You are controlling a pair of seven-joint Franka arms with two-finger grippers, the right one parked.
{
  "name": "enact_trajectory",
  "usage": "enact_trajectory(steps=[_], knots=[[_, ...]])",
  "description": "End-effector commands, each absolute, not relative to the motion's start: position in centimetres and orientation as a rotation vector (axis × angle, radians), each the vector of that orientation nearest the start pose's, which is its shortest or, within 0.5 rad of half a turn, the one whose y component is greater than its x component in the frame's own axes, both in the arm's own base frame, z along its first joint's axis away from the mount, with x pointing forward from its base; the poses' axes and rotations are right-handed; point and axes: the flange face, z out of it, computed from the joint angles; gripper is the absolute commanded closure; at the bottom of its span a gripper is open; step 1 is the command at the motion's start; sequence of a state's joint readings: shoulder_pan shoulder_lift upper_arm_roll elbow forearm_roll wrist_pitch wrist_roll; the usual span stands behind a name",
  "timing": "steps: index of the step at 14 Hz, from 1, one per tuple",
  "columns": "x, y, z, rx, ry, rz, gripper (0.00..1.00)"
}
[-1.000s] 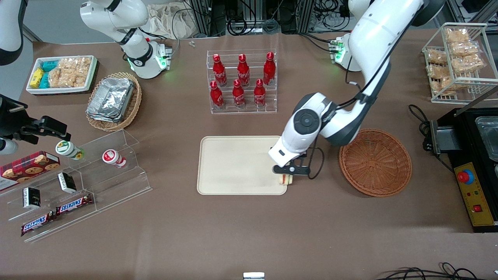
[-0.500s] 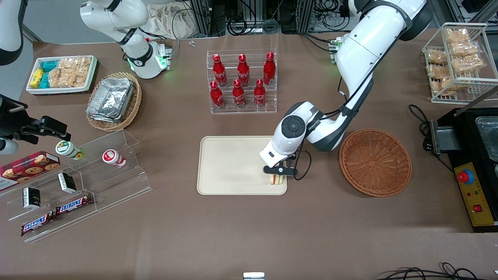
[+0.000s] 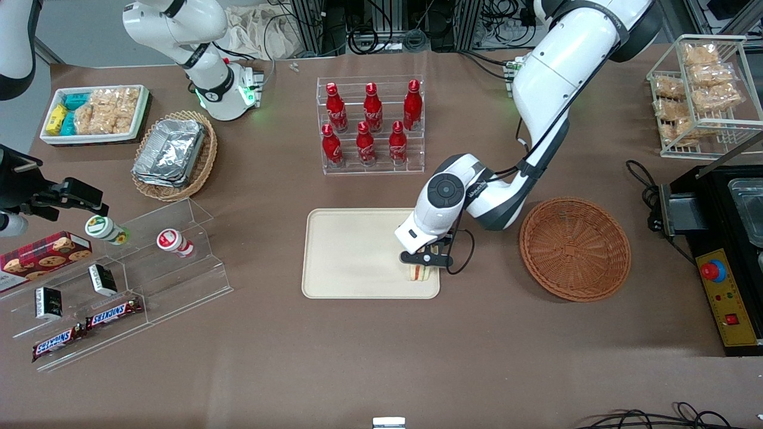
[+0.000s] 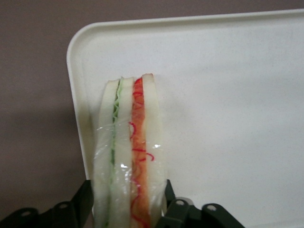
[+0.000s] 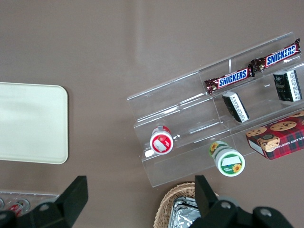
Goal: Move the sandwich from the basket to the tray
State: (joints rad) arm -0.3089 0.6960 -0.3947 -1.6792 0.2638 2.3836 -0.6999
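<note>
My left gripper is shut on the sandwich, a wrapped wedge of white bread with red, orange and green layers on its cut edge. The black fingers press on both bread faces. The sandwich is low over the corner of the cream tray that is nearest the front camera and nearest the basket; I cannot tell whether it touches the tray. The reddish-brown wicker basket lies beside the tray toward the working arm's end, with nothing in it.
A clear rack of red bottles stands farther from the front camera than the tray. A clear stepped display with snack bars and cups and a tan basket of foil containers lie toward the parked arm's end. A black appliance is near the basket.
The gripper has lowered the sandwich over the tray's corner, shifting it a little inward, and the arm has moved only slightly with it.
</note>
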Motion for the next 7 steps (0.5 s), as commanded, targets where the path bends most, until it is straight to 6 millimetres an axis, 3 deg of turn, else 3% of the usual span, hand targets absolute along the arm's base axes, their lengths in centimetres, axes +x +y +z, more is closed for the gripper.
enact_trajectory(steps=[1, 3, 5, 7], knots=[[56.4, -40.8, 28.9, -3.186, 0.046, -0.060, 0.00], [59.5, -37.0, 33.2, -3.178, -0.068, -0.069, 0.00], [60.1, -35.6, 38.4, -3.191, -0.144, -0.056, 0.00], [60.3, -32.4, 43.2, -3.136, -0.120, -0.040, 0.00]])
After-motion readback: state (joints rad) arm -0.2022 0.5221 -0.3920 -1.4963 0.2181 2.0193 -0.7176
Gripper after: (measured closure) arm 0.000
